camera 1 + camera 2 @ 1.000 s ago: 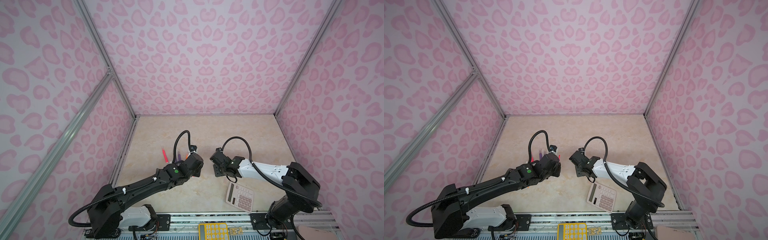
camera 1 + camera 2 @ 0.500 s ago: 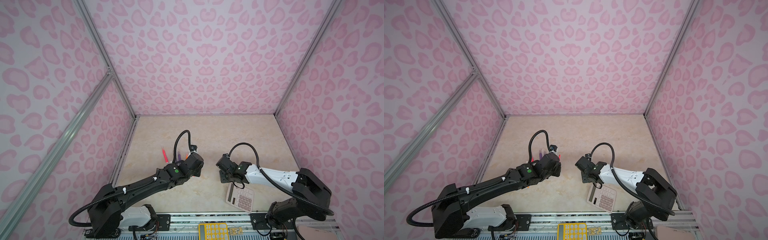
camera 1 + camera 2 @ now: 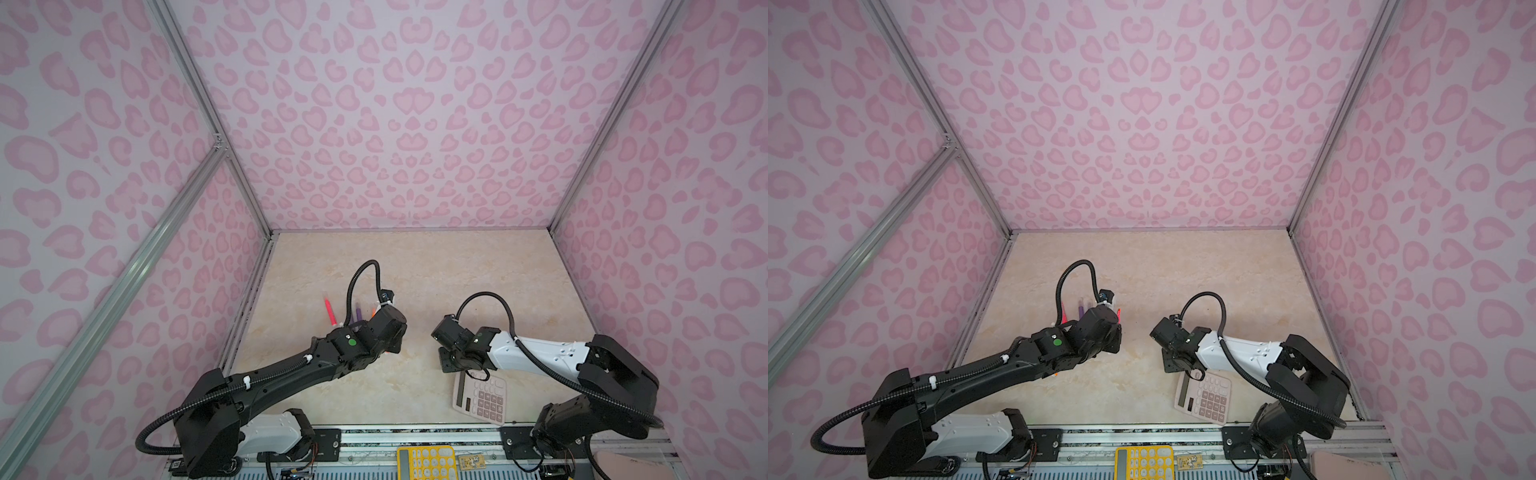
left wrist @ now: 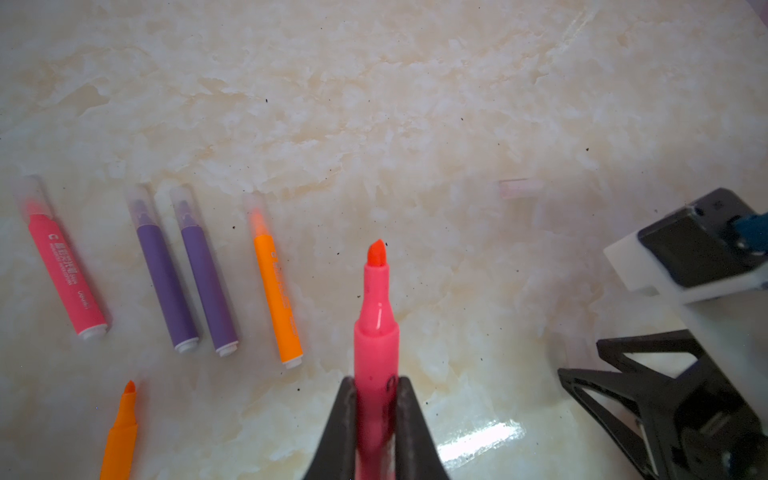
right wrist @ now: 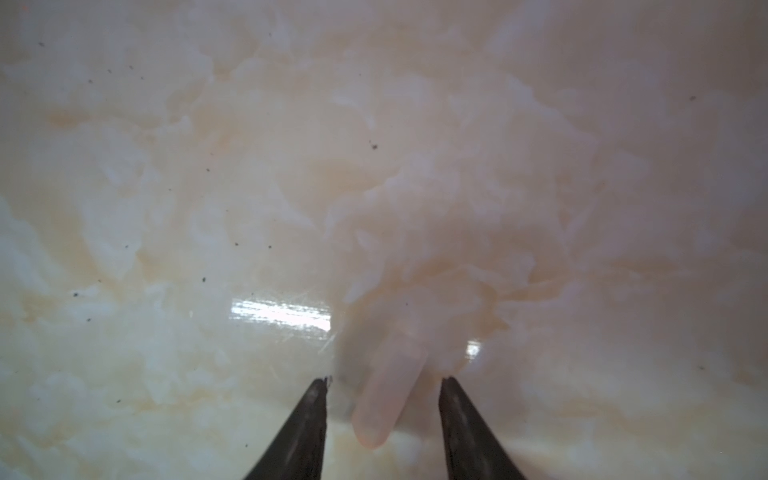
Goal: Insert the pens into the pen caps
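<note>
Clamping a pink-red pen (image 4: 376,299), left hand (image 4: 376,382) hides its barrel; right hand (image 5: 384,380) gapes astride a faint cap (image 5: 388,395); print on capped pens (image 4: 66,274) blurs.

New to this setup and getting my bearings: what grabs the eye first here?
The pink-patterned walls all around. Then the left pincer shut on an uncapped pink-red pen, with four capped pens lying in a row on the beige table. The right pincer stands open astride a clear cap.
</note>
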{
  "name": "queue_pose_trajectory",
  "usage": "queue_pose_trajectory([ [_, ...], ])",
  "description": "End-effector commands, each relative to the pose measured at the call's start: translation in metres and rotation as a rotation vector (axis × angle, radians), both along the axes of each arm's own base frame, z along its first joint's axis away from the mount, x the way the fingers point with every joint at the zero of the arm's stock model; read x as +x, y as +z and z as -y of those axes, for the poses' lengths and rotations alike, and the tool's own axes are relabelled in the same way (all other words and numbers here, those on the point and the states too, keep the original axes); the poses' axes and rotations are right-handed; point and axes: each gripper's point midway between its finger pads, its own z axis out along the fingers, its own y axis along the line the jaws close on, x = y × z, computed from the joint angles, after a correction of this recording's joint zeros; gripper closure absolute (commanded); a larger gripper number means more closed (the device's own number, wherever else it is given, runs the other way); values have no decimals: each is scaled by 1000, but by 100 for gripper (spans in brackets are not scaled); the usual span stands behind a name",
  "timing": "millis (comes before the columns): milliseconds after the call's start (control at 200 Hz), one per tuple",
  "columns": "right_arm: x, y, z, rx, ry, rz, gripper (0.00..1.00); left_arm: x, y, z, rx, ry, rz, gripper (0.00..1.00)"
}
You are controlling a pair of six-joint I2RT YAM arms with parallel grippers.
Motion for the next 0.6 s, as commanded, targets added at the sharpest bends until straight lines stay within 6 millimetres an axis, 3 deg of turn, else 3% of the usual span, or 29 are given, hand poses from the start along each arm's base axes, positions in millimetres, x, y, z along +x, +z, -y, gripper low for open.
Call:
queue_pose_trajectory([
  [0, 0, -3, -7, 5, 8, -7, 58, 1, 5, 2, -20, 5, 9, 97],
  [325, 4, -15, 4, -84, -11, 3, 64, 1, 3, 4, -21, -2, 0, 97],
  [595, 3, -19, 6, -136, -5, 9, 77, 1, 4, 4, -25, -5, 2, 97],
])
